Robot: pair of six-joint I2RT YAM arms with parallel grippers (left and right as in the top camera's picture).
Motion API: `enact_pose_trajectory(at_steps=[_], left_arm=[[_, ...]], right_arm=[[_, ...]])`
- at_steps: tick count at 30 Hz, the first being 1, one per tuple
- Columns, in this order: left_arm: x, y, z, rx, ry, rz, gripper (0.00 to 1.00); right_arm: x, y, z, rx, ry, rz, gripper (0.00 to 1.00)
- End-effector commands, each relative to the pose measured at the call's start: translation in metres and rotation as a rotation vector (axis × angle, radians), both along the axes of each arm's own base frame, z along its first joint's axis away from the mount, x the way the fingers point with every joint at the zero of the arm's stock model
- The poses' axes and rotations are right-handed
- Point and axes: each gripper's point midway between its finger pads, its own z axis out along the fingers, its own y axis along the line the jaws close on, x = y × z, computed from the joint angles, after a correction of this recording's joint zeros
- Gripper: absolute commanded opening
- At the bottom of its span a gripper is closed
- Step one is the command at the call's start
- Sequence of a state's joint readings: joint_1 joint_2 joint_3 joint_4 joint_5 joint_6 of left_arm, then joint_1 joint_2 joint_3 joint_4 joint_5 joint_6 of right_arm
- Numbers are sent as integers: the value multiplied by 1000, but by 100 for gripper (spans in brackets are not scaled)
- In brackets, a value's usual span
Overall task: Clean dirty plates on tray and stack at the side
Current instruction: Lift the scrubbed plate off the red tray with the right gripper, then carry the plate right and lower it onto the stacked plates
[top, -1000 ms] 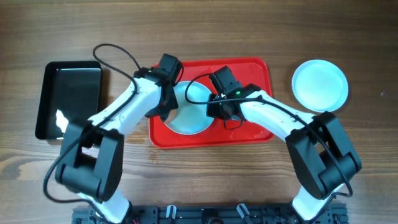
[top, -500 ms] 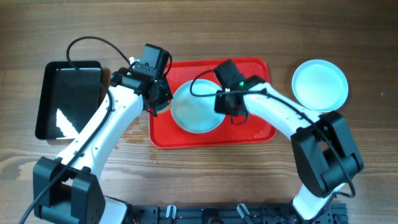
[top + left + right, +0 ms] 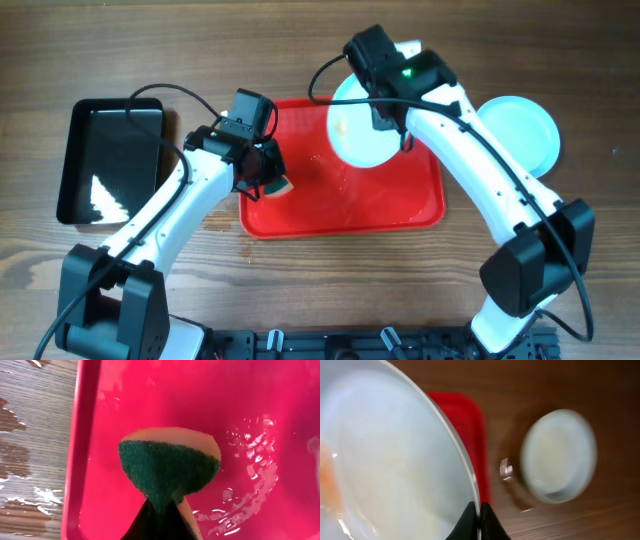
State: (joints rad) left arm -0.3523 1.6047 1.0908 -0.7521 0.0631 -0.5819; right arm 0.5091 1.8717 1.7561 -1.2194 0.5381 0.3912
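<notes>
While the right end effector (image 3: 480, 518) is clamped on the rim of a round, shallow, pale light-blue plate (image 3: 362, 135), the plate hangs clear of the large red rectangular plastic tray (image 3: 400, 205), above its far right corner. The plate's far edge overlaps the tray rim in the overhead view. An orange smear (image 3: 330, 480) marks the plate's whitish face.

A second plate (image 3: 525, 130) of the same kind lies flat on the wooden worktop (image 3: 560, 60) to the right of the tray, apart from it and partly hidden by the right arm.

The left end effector (image 3: 266, 173) is closed on a green-and-yellow sponge (image 3: 167, 467), pinching it at one end. The sponge sits over the near left part of the tray; contact with the tray floor cannot be determined. Water droplets (image 3: 252, 467) lie on the tray floor beside the sponge, and wet patches (image 3: 20, 500) show on the worktop just outside the left rim.

A black rectangular bin (image 3: 110, 165) stands on the worktop left of the tray.
</notes>
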Motion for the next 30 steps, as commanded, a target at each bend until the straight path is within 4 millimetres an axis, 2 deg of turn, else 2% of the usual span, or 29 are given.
enact_pose_trajectory(at_steps=[1, 4, 11, 17, 30], left_arm=[[-1, -7, 1, -42, 3, -9, 4], [-1, -7, 1, -43, 0, -9, 4], [-1, -7, 0, -43, 1, -9, 5], [-1, -7, 0, -43, 1, -9, 5], [-1, -7, 0, -43, 0, -9, 8]], right_arm=[[8, -21, 44, -283, -88, 87, 4], [7, -21, 59, -414, -120, 119, 4], [-1, 4, 93, -654, -202, 221, 4], [-9, 25, 112, -797, -234, 303, 4], [-12, 30, 114, -817, -241, 318, 4]])
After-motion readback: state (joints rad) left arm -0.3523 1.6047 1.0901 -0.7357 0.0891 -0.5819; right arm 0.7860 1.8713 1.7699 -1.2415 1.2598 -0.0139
